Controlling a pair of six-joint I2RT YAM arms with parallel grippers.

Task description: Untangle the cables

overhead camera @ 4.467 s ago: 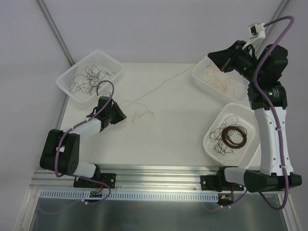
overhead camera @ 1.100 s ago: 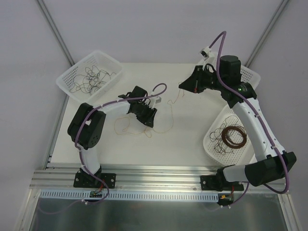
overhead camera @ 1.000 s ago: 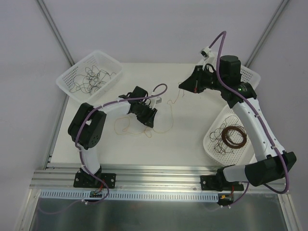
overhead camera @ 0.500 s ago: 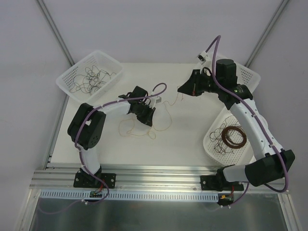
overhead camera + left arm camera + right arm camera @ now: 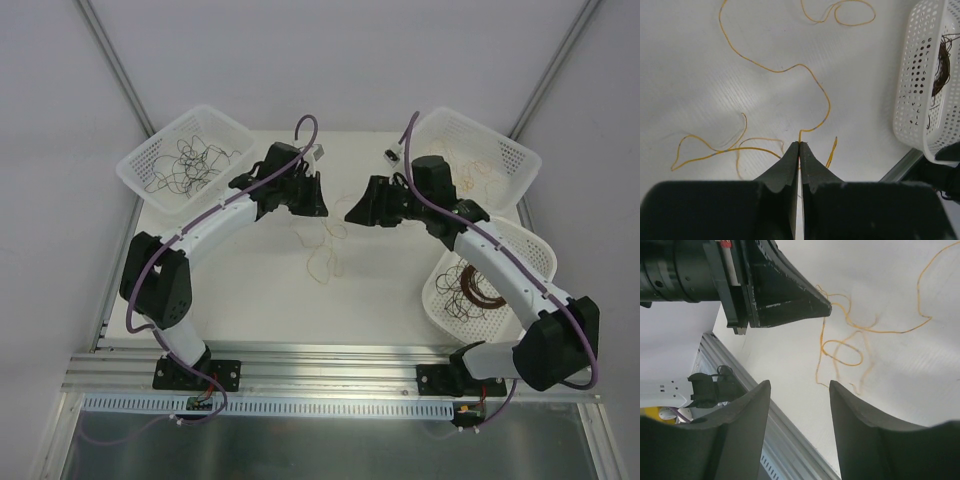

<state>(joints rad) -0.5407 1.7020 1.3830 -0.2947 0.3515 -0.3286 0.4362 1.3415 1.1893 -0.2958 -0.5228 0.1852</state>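
A thin yellow cable [image 5: 827, 107] hangs from my left gripper [image 5: 799, 143], which is shut on it well above the white table; the slack lies in loops [image 5: 322, 255] below. In the top view the left gripper [image 5: 320, 208] is raised over the table's middle, tip to tip with my right gripper [image 5: 350, 215]. The right gripper [image 5: 799, 383] is open with nothing between its fingers, and it faces the left gripper [image 5: 825, 307] and the yellow loops [image 5: 860, 360]. More cables lie in the baskets: dark ones [image 5: 190, 160], tan ones [image 5: 450, 170] and brown ones [image 5: 462, 295].
Three white baskets stand around the table: one at the rear left [image 5: 140, 178], one at the rear right [image 5: 520, 155], and one at the near right [image 5: 433, 285] holding a dark ring coil [image 5: 485, 290]. That basket [image 5: 920, 100] also appears in the left wrist view. An aluminium rail [image 5: 330, 360] runs along the near edge.
My left gripper has risen and moved toward the rear middle, lifting the yellow cable. My right gripper has opened, let go of the cable's end, and swung left toward the left gripper.
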